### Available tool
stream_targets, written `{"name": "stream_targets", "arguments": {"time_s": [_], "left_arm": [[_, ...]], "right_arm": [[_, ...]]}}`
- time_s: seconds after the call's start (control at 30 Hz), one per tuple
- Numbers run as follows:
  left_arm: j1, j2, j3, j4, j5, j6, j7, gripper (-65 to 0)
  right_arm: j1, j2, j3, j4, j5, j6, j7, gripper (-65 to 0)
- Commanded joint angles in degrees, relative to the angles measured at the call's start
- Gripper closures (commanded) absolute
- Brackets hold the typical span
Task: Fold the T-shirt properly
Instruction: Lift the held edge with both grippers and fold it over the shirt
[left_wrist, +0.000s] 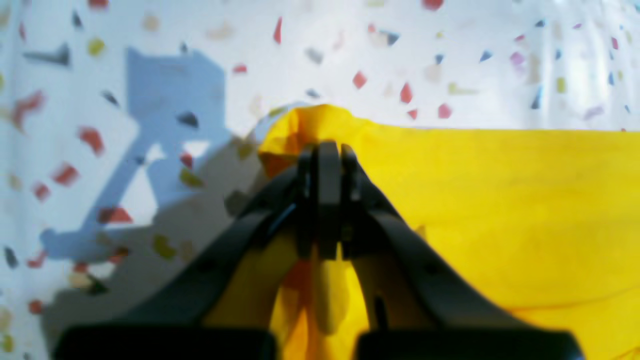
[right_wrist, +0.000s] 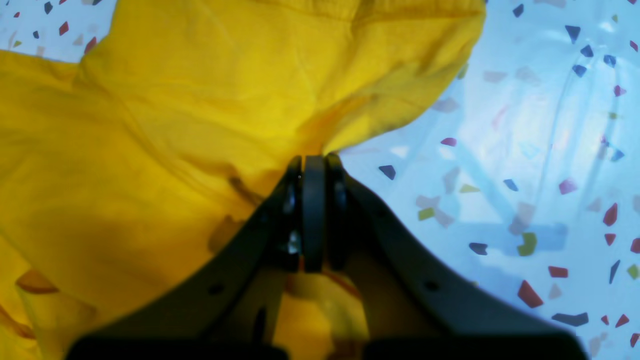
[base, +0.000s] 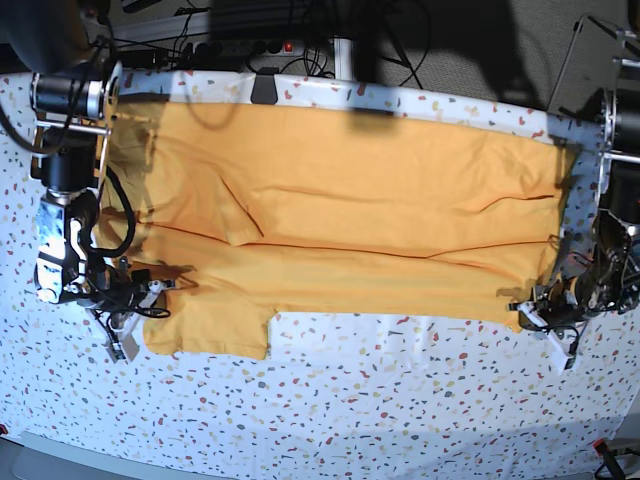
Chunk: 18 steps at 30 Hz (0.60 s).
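Note:
The mustard-yellow T-shirt (base: 350, 210) lies spread lengthwise across the table, with a fold line running along its middle. At the right of the base view my left gripper (base: 530, 312) pinches the shirt's near corner. The left wrist view shows that gripper (left_wrist: 327, 150) shut, with a bunched tip of the T-shirt (left_wrist: 500, 200) squeezed between the jaws. My right gripper (base: 150, 300) is at the left of the base view, by the sleeve. In the right wrist view this gripper (right_wrist: 315, 162) is shut on a gathered edge of the T-shirt (right_wrist: 175, 125).
A white tablecloth with coloured speckles (base: 400, 400) covers the table, whose front edge runs along the bottom of the base view. Cables and a power strip (base: 270, 45) lie behind the table. A metal frame (base: 600, 60) stands at the back right.

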Motion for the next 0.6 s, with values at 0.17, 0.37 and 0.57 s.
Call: {"name": "stream_targets", "arguments": {"time_s": [0.17, 0.37, 0.57], "left_arm": [[-1.9, -2.1, -0.3, 7.9, -1.3, -0.1, 5.5, 0.0], [-1.6, -4.6, -0.3, 11.3, -7.2, -0.1, 9.9, 0.0], [4.3, -7.9, -0.3, 20.5, -7.2, 0.0, 11.7, 0.0]], "right_arm": [[0.3, 1.8, 0.2, 6.7, 2.1, 0.6, -0.1, 0.0], [-5.4, 1.8, 0.2, 19.3, 3.7, 0.6, -4.2, 0.0], [-13.1, 1.8, 4.4, 30.7, 6.8, 0.6, -6.1, 0.0]]}}
